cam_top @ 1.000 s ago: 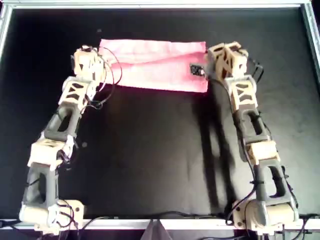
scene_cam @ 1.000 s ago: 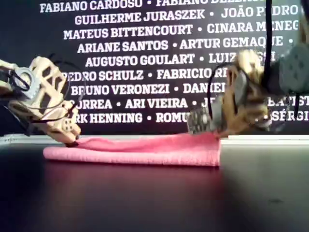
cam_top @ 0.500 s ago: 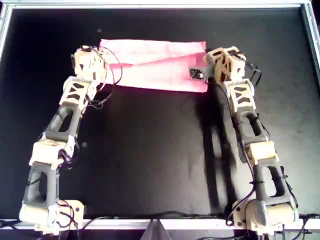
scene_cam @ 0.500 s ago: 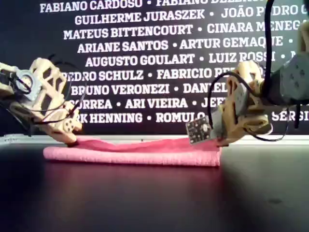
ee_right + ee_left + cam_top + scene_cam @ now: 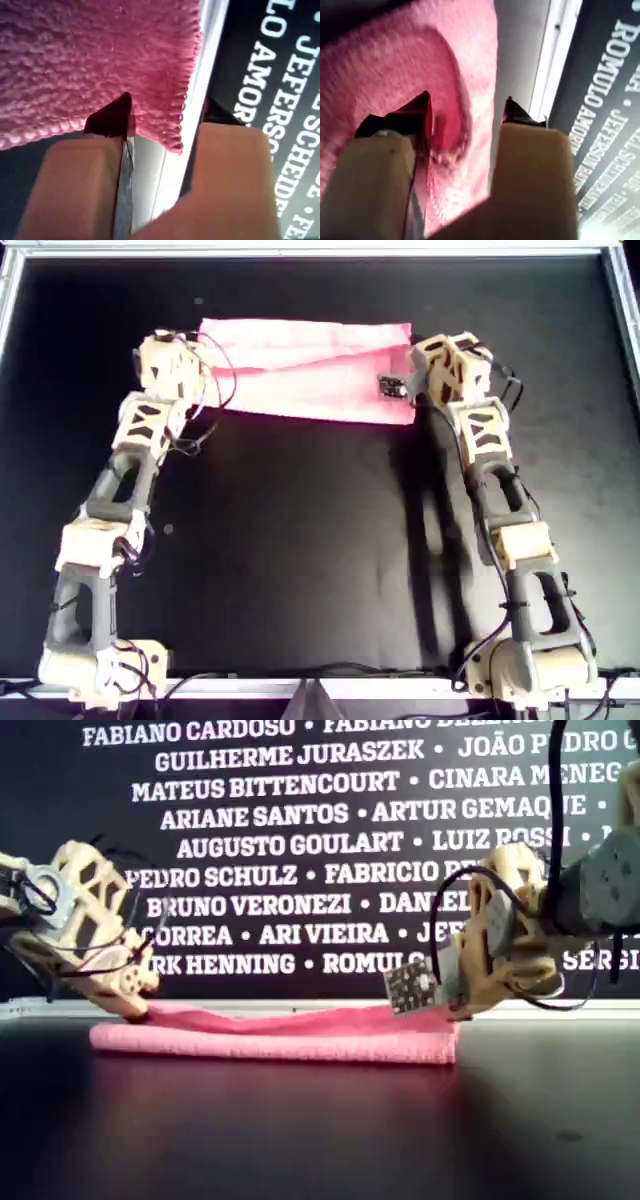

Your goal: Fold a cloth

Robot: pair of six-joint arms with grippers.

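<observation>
The pink cloth [image 5: 310, 370] lies on the black table as a long strip folded over itself, with a slanted top layer. It also shows in the exterior view [image 5: 280, 1035]. My first gripper [image 5: 192, 343] is at the cloth's end on the overhead view's left, low by the table [image 5: 140, 1010]. It is open, with one fingertip over the cloth [image 5: 395, 65]; the gripper's own point is [image 5: 467, 102]. My second gripper [image 5: 413, 355] is at the other end [image 5: 450, 1013]. It is open [image 5: 167, 102] at the cloth's corner [image 5: 90, 50]. Neither gripper holds anything.
The black table has a metal rim [image 5: 320, 250] along its far and side edges. A dark wall with white names [image 5: 300, 820] stands right behind the far rim. Both arms reach up from bases at the near edge [image 5: 95, 670] [image 5: 530, 670].
My first gripper has drawn slightly off the cloth's end, toward the overhead view's left. My second gripper dropped lower at the cloth's other end, then held still. The cloth stays put.
</observation>
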